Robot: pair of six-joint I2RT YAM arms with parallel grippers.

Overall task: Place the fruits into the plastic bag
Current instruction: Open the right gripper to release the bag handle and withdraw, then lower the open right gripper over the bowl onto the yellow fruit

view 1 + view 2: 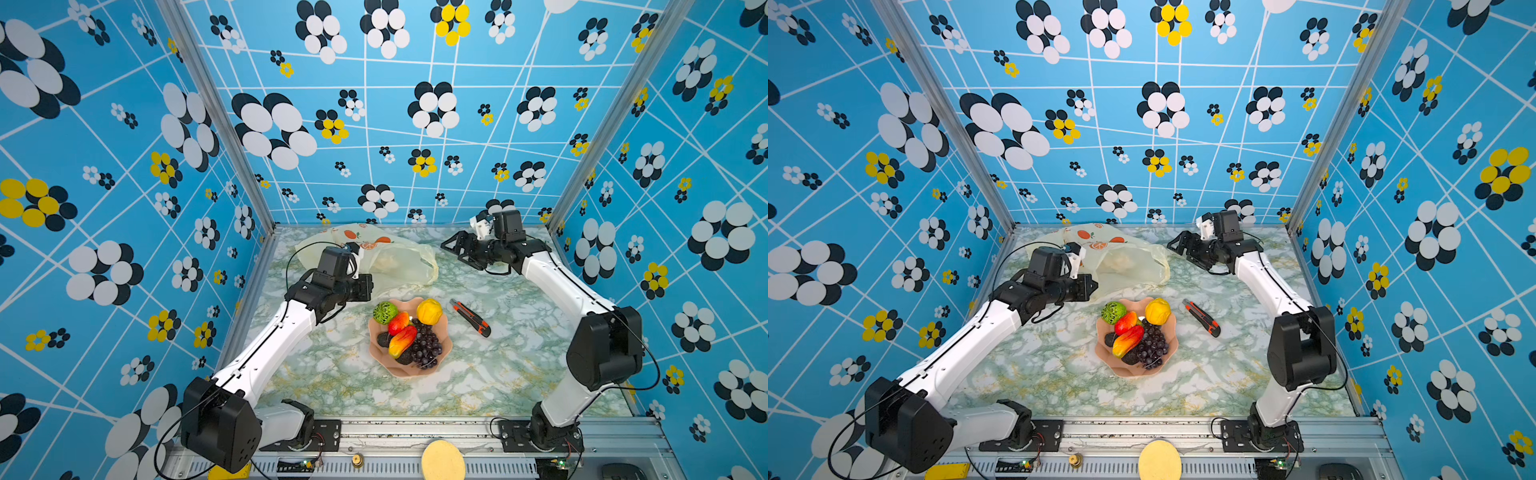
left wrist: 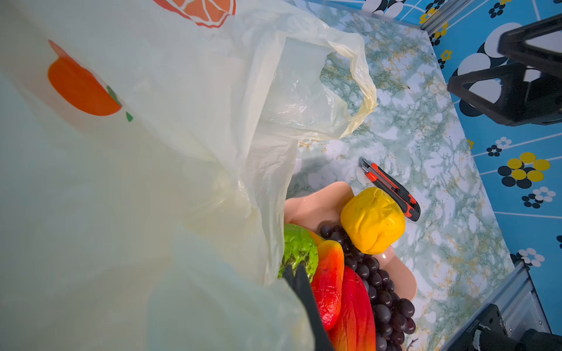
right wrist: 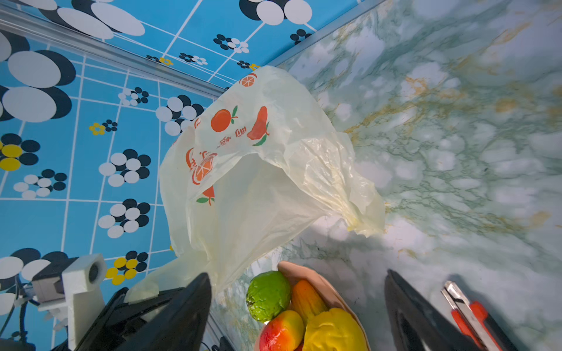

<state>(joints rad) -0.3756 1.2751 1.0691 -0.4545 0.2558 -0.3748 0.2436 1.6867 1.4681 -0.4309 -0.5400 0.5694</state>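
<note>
My left gripper (image 1: 366, 286) pinches the plastic bag (image 1: 399, 259); my right gripper (image 1: 451, 252), jaws spread and empty, hangs just beside its free handle loop (image 1: 431, 266).

Green-and-white marbled surface (image 1: 332, 386) with gold veins. A pink scalloped dish (image 1: 409, 372) sits roughly mid-surface, and a red-and-black utility knife (image 1: 471, 318) lies just right of it, not touching. The cream plastic bag (image 1: 399, 257) is crumpled at the far side, behind the dish.

Red printed characters on the plastic bag (image 3: 258, 182), none legible
</note>
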